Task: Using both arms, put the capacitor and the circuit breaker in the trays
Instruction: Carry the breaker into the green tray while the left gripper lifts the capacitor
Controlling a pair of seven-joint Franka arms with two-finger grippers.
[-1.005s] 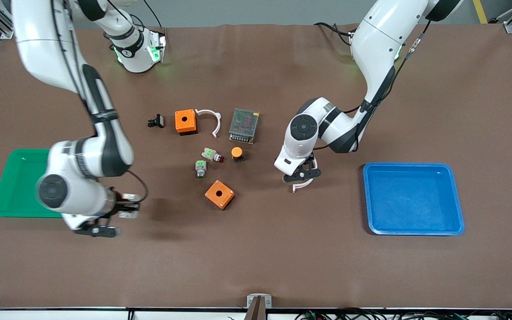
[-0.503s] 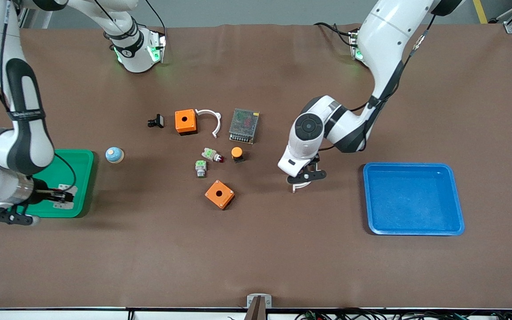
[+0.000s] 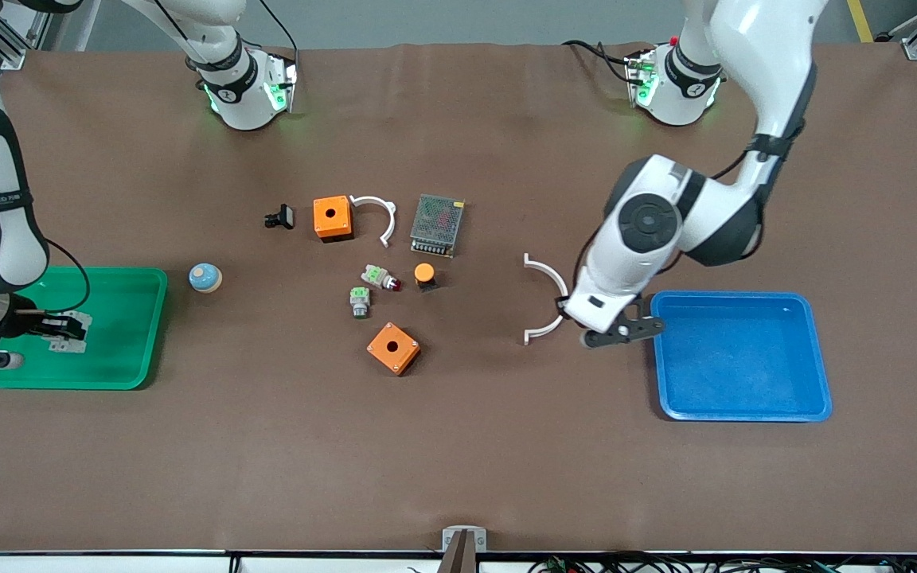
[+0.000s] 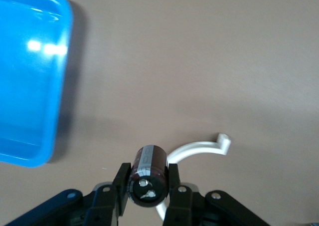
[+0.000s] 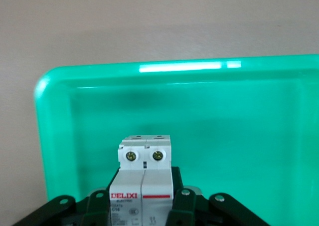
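My left gripper (image 4: 148, 180) is shut on the capacitor (image 4: 148, 168), a small dark cylinder with a silvery stripe, gripped across its sides. In the front view this gripper (image 3: 614, 333) hangs over the brown mat just beside the blue tray (image 3: 745, 416), whose corner (image 4: 30, 86) shows in the left wrist view. My right gripper (image 5: 144, 206) is shut on the circuit breaker (image 5: 144, 166), a white block with two screws on top. It hovers over the green tray (image 5: 224, 136). In the front view the breaker (image 3: 68, 334) hangs over that tray (image 3: 68, 384) at the right arm's end.
A white curved clip (image 3: 550, 298) lies right beside the left gripper, also in its wrist view (image 4: 199, 147). Mid-table lie two orange boxes (image 3: 333, 217) (image 3: 393, 348), a mesh power supply (image 3: 437, 224), push-button parts (image 3: 379, 277), an orange-capped button (image 3: 424, 274) and a black clip (image 3: 280, 216). A blue-topped knob (image 3: 205, 278) sits beside the green tray.
The right arm has carried the circuit breaker from over the mat to above the green tray. The left gripper has risen from the white clip and moved toward the blue tray with the capacitor.
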